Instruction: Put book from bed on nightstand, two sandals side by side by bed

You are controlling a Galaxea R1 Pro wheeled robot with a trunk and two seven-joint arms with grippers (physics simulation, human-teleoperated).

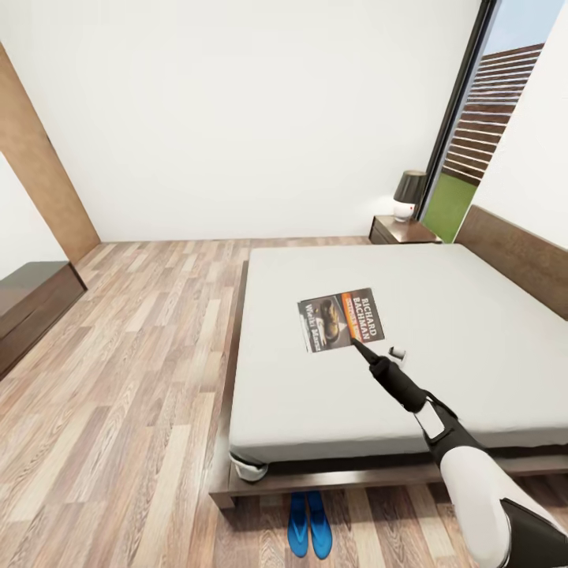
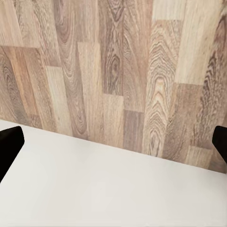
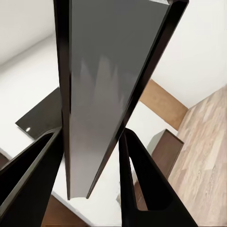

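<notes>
The right end effector (image 1: pixel 356 342) is reaching out over the bed (image 1: pixel 442 331) and pinching the book (image 1: pixel 341 319) by its near edge. In the right wrist view the book (image 3: pixel 106 90) is standing edge-on between the two dark fingers (image 3: pixel 137 179), which are pressing against it from both sides. In the head view the book is lying cover-up over the grey mattress, toward the foot half of the bed.

The two blue sandals (image 1: pixel 308 524) are lying side by side on the wood floor (image 1: pixel 134 379), touching each other, just beside the foot of the bed frame.

A nightstand (image 1: pixel 401 230) is standing at the far corner by the headboard, with a lamp (image 1: pixel 409 194) on top.

The left end effector (image 2: pixel 113 142) is spread wide, its fingertips (image 2: pixel 9 144) sitting at opposite edges of the left wrist view, over floor planks and a pale surface.
</notes>
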